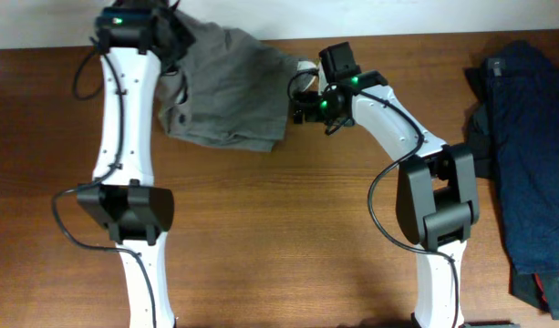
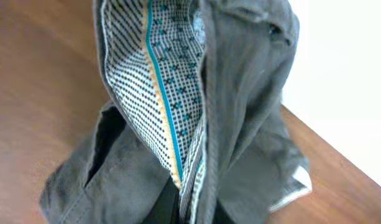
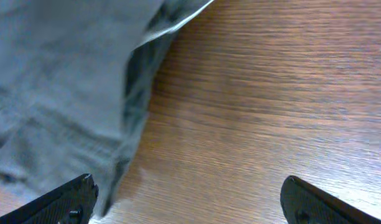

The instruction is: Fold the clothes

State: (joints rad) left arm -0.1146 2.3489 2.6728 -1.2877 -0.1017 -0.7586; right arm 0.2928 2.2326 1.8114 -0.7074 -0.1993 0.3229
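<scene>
Pinching the olive-grey shorts by the waistband, the left jaws are holding it raised at the bench's far edge; the right jaws are hovering spread, just beside the cloth's right edge.

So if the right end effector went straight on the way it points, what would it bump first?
Probably the olive-grey shorts: their edge lies just ahead of the open right end effector, on one finger's side. Down the middle only bare table shows, so I can't be sure.
</scene>
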